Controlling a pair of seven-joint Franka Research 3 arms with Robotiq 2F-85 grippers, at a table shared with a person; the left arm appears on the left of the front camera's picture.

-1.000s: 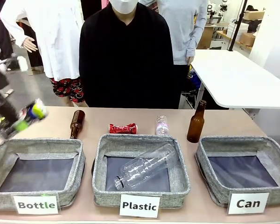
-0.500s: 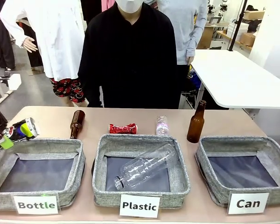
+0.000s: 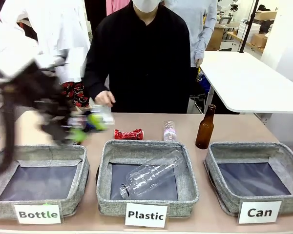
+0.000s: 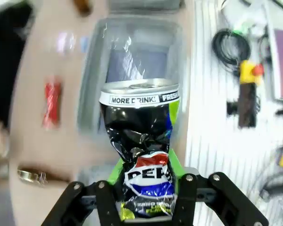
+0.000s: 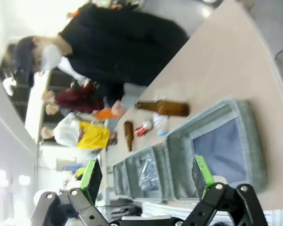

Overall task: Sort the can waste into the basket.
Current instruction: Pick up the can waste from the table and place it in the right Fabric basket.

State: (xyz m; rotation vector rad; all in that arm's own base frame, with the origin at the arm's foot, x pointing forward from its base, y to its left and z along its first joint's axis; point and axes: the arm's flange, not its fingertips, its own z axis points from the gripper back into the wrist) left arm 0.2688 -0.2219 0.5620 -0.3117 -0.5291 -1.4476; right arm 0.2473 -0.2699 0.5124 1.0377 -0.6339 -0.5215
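Front view: left gripper (image 3: 87, 128) (clamped on the dark can (image 4: 140, 141)) has swung inward from the left edge, probably heading for the Can basket (image 3: 212, 168); right gripper (image 5: 146, 186) gapes wide.

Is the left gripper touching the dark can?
Touching. Left wrist view: the left gripper presses its fingers on both sides of the dark can.

Past the far edge of my tan surface (image 3: 234, 127), a white table (image 3: 249, 80) stands at the right of the frame. Cardboard boxes (image 3: 264, 16) sit in the upper right corner, next to a bright white wall (image 3: 289, 34).
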